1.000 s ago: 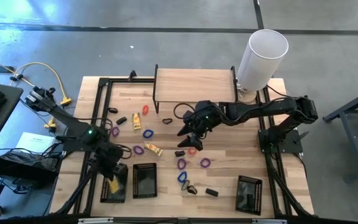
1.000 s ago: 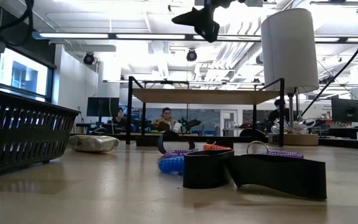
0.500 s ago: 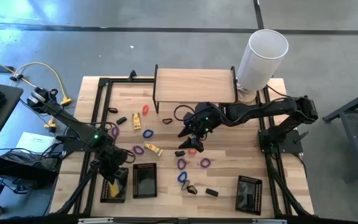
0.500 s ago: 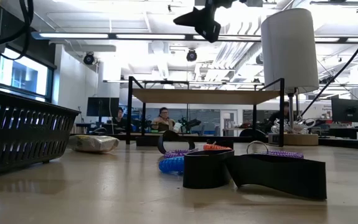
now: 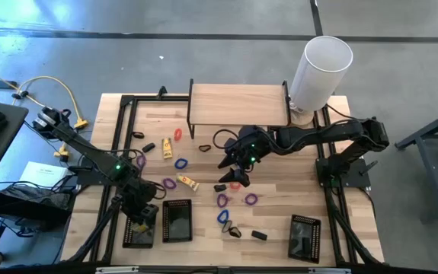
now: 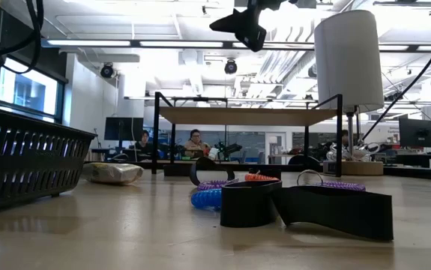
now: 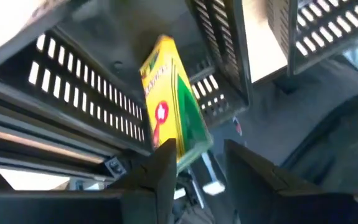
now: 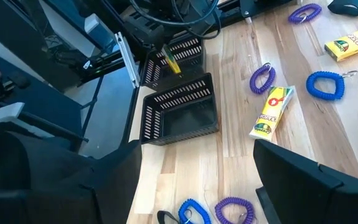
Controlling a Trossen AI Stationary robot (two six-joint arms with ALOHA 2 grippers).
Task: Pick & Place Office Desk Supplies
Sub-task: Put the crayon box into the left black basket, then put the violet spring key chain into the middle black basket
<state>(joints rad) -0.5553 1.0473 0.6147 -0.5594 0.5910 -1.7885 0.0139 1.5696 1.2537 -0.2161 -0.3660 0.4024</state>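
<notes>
At the desk's seven o'clock, the left gripper (image 7: 194, 163) jaws part around a yellow crayon packet (image 7: 174, 112) over a black mesh tray (image 5: 139, 228), while the right gripper (image 5: 231, 169) hangs wide open mid-desk.

You see a yellow-and-green crayon packet (image 7: 172, 102) tilted on end inside the leftmost black tray. On the tabletop lie two more yellow packets (image 5: 187, 182), purple loops (image 5: 222, 200), blue loops (image 5: 180, 164) and small black clips (image 5: 259, 236), scattered loosely.
</notes>
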